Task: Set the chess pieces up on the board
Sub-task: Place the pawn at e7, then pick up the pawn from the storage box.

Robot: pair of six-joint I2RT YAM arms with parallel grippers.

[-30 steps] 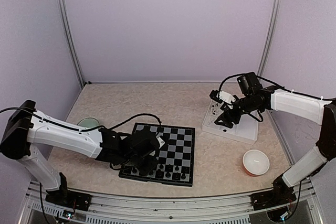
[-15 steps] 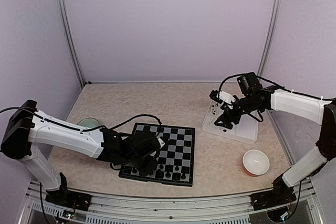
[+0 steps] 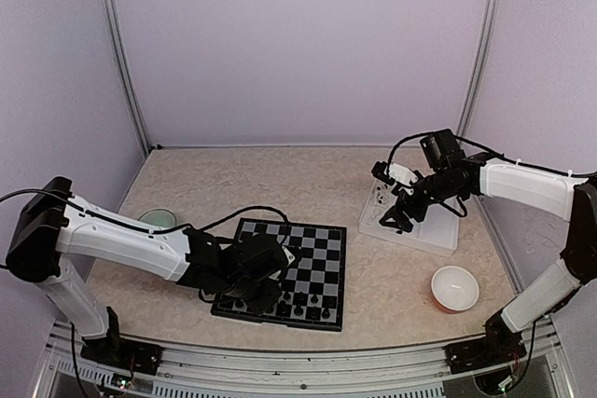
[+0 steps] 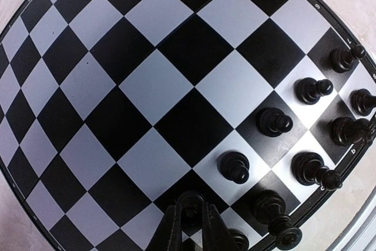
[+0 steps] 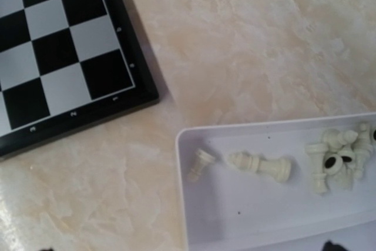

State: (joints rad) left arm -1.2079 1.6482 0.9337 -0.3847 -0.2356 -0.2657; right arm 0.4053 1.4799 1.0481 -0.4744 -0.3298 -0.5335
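Black plastic pawn (image 4: 190,200), pinched in the narrow left claw (image 4: 191,218), looks seated on the black-and-grey checked board (image 4: 147,86) below it, so release comes next; right claw (image 3: 396,216) gapes wide.

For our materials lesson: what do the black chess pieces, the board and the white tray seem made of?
Black chess pieces: probably moulded plastic, glossy, bright highlights on rounded heads. Board: smooth printed checks with a faint sheen; plastic or coated card, cannot tell. White tray: likely thin plastic, satin, rounded moulded rim.
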